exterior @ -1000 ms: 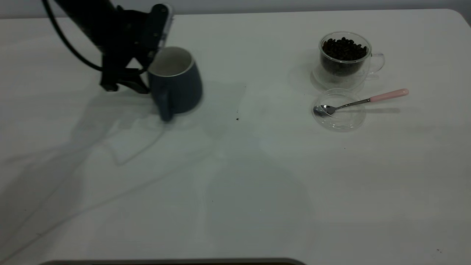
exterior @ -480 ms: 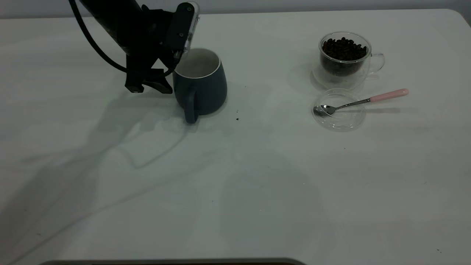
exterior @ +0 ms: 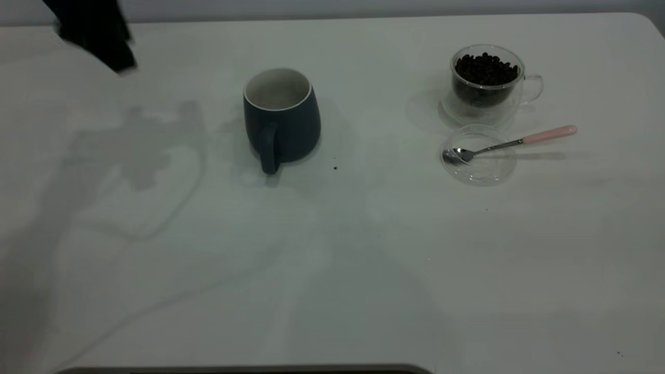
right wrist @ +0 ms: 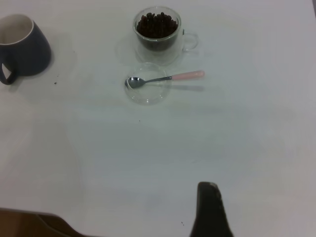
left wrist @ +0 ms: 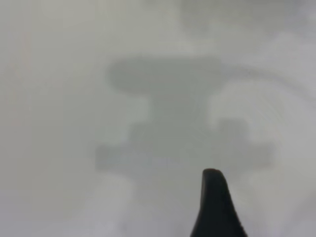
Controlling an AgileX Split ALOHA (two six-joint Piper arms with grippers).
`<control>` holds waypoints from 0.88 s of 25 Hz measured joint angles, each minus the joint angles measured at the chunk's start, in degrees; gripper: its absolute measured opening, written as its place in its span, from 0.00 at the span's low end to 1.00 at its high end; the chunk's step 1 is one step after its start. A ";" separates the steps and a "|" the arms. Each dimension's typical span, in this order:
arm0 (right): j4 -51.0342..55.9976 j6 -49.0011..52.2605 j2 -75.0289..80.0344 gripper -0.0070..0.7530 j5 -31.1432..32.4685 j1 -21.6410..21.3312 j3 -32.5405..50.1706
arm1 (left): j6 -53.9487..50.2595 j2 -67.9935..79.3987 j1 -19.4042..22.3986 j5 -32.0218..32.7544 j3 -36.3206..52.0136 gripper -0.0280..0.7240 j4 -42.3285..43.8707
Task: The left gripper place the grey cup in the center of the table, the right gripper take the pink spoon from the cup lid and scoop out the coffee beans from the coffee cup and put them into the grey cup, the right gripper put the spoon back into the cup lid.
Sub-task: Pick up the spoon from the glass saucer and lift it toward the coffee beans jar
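The grey cup point(exterior: 283, 124) stands upright and alone left of the table's middle, handle toward the camera, white inside showing; it is also in the right wrist view point(right wrist: 24, 49). My left gripper point(exterior: 96, 39) is a blurred dark shape at the far left back, well clear of the cup. The coffee cup point(exterior: 486, 85) at the back right holds coffee beans point(exterior: 486, 68). In front of it lies the cup lid point(exterior: 479, 156), with the pink spoon point(exterior: 509, 143) resting bowl-down in it, handle pointing right. My right gripper point(right wrist: 210, 207) hangs above the table's near side, far from all of them.
The white table point(exterior: 363, 259) shows a few dark specks near the grey cup. Arm shadows fall across its left half. The rounded back right corner lies just beyond the coffee cup.
The left gripper pushed the grey cup rightward and pulled away to the far left back. The cup now stands free. Nothing on the right moved.
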 joint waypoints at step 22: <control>0.00 0.00 0.00 0.76 0.00 0.00 0.00 | -51.41 -58.08 3.60 20.68 9.44 0.79 4.92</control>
